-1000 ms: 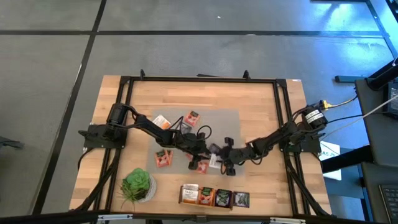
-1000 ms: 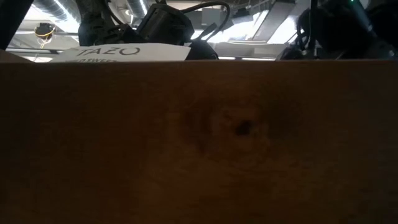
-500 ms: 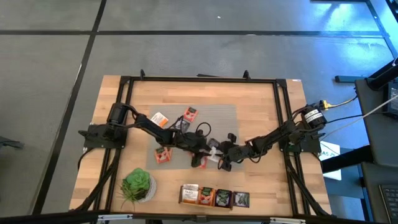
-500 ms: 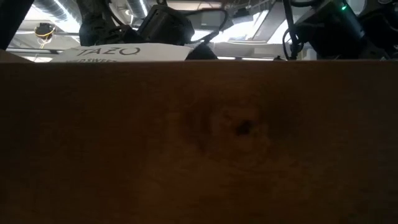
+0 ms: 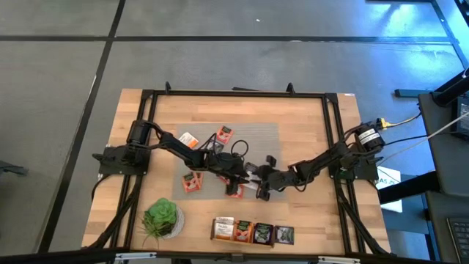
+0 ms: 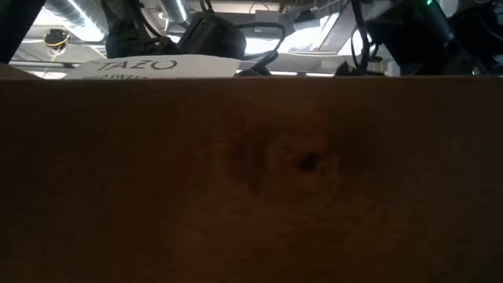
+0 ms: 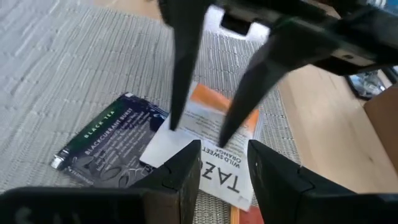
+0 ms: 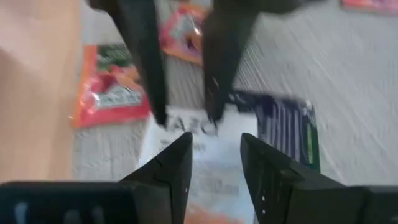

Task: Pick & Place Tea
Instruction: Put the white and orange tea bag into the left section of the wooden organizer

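On the grey mat (image 5: 267, 139), left gripper (image 7: 224, 165) and right gripper (image 8: 214, 152), jaws parted, half-hide one sachet (image 7: 166, 142).

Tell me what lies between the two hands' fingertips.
A white-and-orange square paper tea sachet lies flat there. The left hand and the right hand point at each other across it. The left wrist view shows this most plainly.

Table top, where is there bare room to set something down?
Bare wood lies along the table's far edge, beyond the grey mat, and between mat and right frame rail. Crowded: the mat's middle, where the left gripper and right gripper meet over tea sachets.
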